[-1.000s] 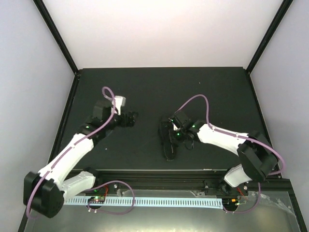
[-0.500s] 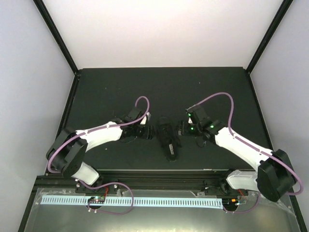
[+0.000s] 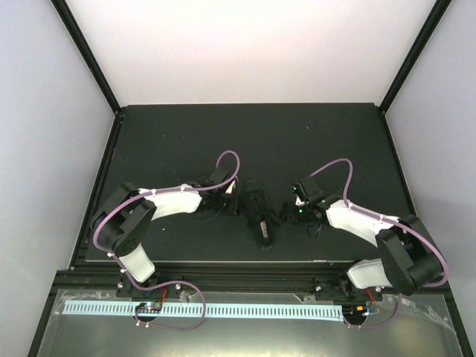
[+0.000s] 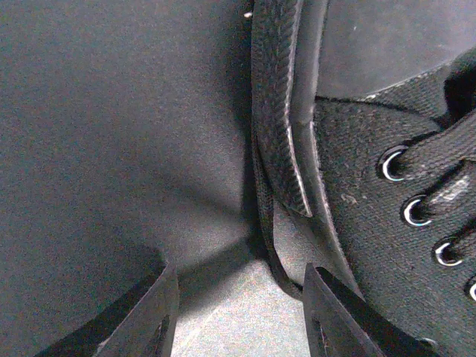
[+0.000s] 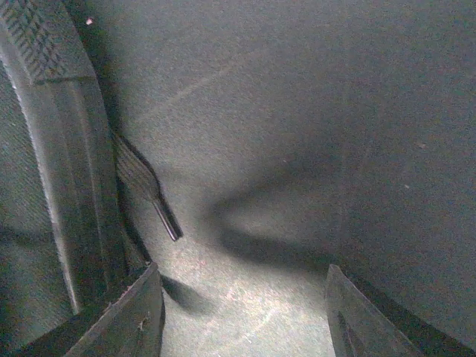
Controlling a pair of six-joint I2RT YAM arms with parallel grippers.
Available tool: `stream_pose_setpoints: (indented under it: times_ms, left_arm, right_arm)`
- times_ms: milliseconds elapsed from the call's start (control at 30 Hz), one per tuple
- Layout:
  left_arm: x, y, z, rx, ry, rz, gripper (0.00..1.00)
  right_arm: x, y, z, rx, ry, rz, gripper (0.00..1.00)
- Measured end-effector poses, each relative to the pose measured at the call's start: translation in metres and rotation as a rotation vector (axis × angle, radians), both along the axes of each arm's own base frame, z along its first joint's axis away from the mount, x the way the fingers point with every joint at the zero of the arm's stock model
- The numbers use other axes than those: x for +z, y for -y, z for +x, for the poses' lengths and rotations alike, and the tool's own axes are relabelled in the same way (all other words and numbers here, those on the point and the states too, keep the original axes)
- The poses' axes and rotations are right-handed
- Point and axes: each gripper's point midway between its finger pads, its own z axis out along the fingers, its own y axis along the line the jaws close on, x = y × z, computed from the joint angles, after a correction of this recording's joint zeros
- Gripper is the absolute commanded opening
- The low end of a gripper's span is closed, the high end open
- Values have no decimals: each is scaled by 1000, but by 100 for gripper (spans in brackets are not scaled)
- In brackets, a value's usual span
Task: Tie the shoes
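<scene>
The small black shoe (image 3: 260, 212) lies on the black mat, between the two grippers. My left gripper (image 3: 227, 202) is open and low on the shoe's left side. In the left wrist view the shoe (image 4: 387, 201) shows its eyelets and ribbed sole. A thin black lace (image 4: 266, 223) runs along the sole between my open fingers (image 4: 152, 316). My right gripper (image 3: 288, 214) is open and low on the shoe's right side. In the right wrist view the shoe's sole (image 5: 52, 149) fills the left, and a lace end (image 5: 149, 195) lies on the mat ahead of the left finger (image 5: 130, 320).
The black mat (image 3: 335, 141) covers the table, with its front edge and a metal rail (image 3: 238, 266) near the arm bases. White walls and black corner posts (image 3: 85, 52) enclose the back and sides.
The left arm has swung in from the left to the shoe's left side. The right gripper has come off the shoe and dropped to its right side. The shoe shifted slightly.
</scene>
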Motion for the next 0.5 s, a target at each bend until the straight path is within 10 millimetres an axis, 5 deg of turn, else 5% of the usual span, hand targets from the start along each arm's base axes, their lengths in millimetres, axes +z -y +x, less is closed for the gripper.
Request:
stream_pose_setpoints:
  times_ms: [333,500]
  left_arm:
    - [-4,13,5,-16,-1,4,31]
    - [-8,26,13,-34,18,39,5]
  right_arm:
    - [-2,-14,13,30,19,37,52]
    - [-3,-23,18,59,29,62,41]
